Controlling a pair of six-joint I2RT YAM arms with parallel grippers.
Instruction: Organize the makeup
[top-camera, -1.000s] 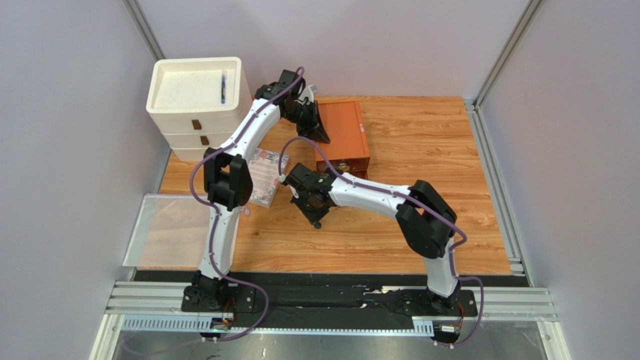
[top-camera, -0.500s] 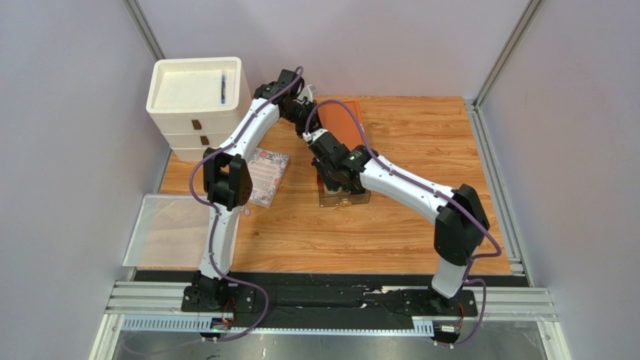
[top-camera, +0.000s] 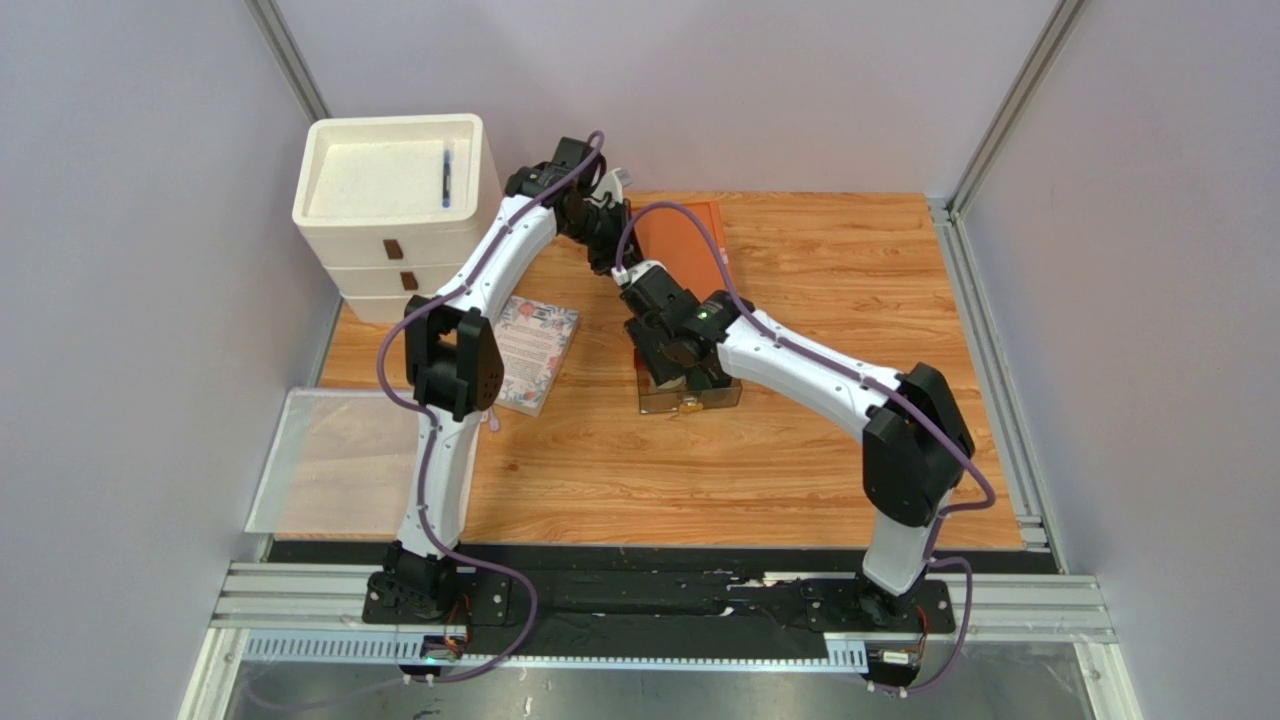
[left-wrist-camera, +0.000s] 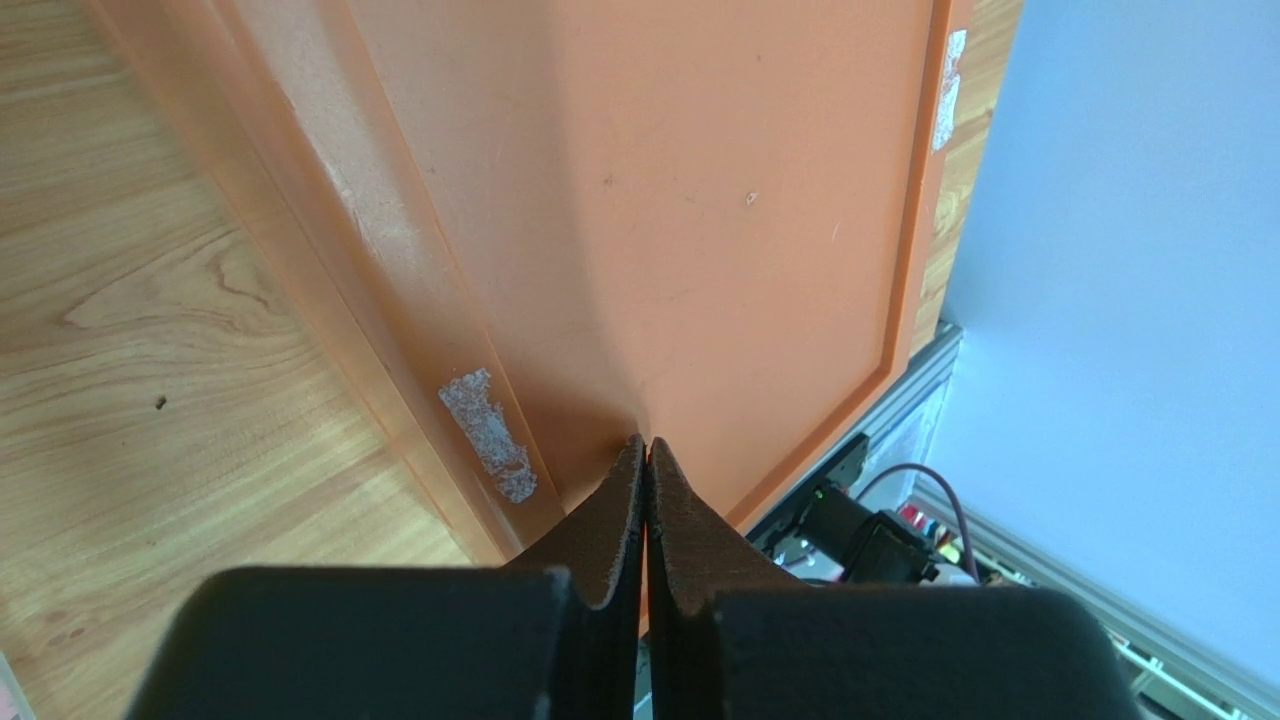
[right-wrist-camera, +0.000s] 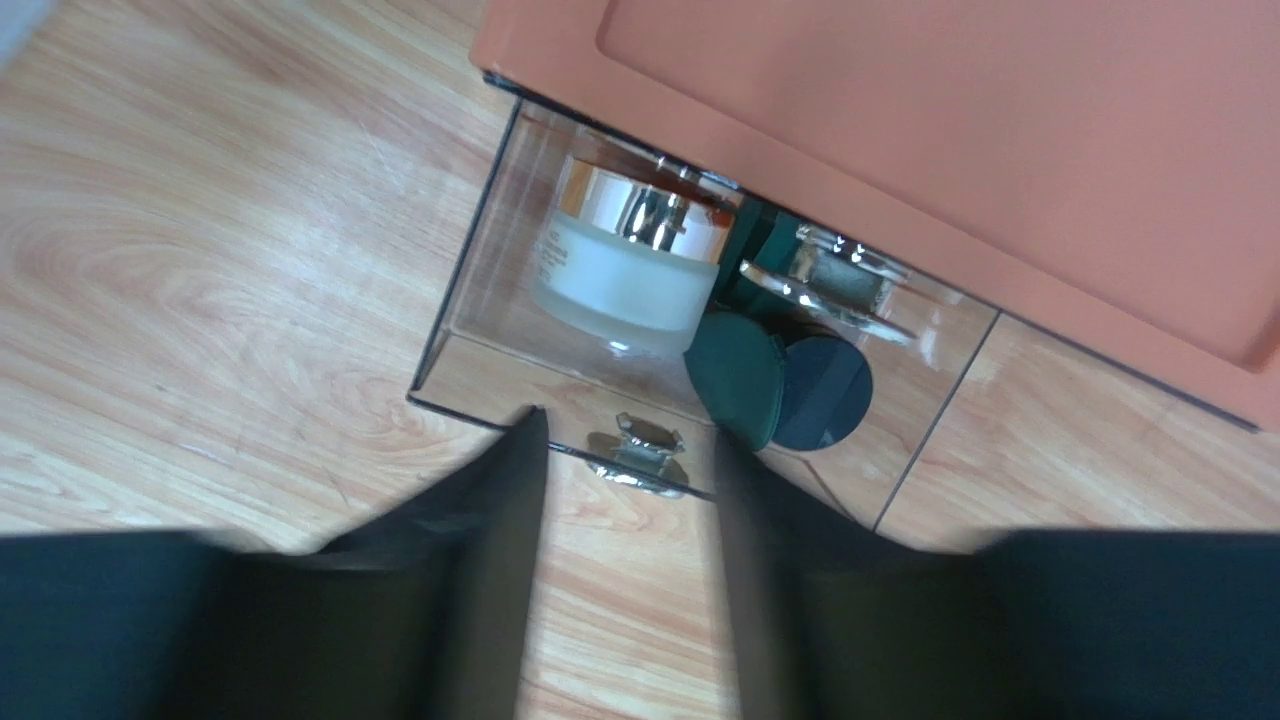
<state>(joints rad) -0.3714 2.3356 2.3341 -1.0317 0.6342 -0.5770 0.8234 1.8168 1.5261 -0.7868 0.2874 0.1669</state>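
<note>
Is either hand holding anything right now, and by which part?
Nothing is held. The right hand is open, in the air above the open drawer. The left hand is shut empty, tips at the orange box.

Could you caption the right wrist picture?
Open right hand is in the air above the clear drawer; a frosted jar and green compacts lie inside.

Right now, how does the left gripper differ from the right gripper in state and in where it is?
The left gripper is shut tight; the right gripper is open. The left gripper is at the orange box's top edge; the right gripper is in the air above the clear drawer. Both are at the same box, and neither holds anything.
</note>
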